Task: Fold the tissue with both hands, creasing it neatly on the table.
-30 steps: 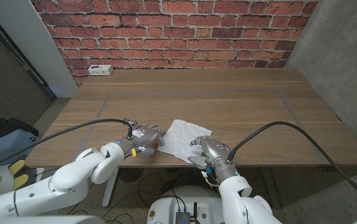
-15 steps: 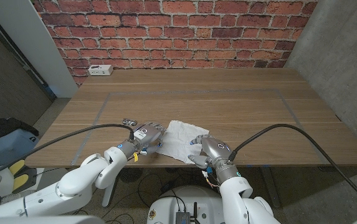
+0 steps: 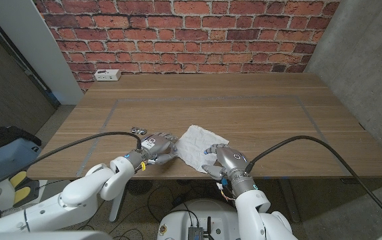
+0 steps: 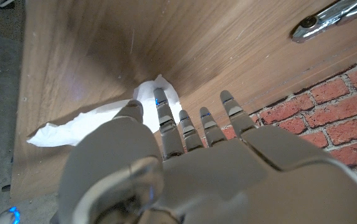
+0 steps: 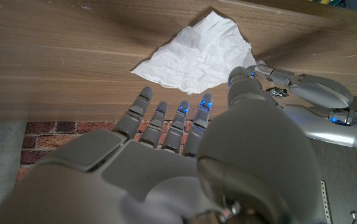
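The left hand (image 3: 159, 147) sits at the near edge of the counter with its fingers (image 4: 185, 124) stretched out side by side, their tips at the nearest corner of the crumpled white paper tissue (image 3: 198, 148); the left wrist view shows the thumb and fingertips touching or just over that corner, but I cannot tell whether anything is pinched between them. At about three o'clock from it, on the other side of the tissue, the right hand (image 3: 221, 160) lies over the tissue's near right edge, fingers (image 5: 166, 118) extended and slightly apart, tips just short of the paper in the right wrist view; a grip is not visible there either.

The tissue lies on the wooden counter (image 3: 244, 107) between the two hands, close to the near edge, its far corner pointing toward twelve o'clock. It looks wrinkled and roughly diamond-shaped, with its near left corner lifted a little.

Farther out, at nine o'clock from the left hand, a small shiny metal piece (image 3: 137, 129) rests on the counter. At about eleven o'clock, near the far left edge by the red brick wall (image 3: 191, 33), is a white power strip (image 3: 107, 75).

As a judgement, the fold is at an early stage: both hands are placed at the tissue's edges, no clean crease shows, and lifting an edge over, aligning it and pressing the crease all remain
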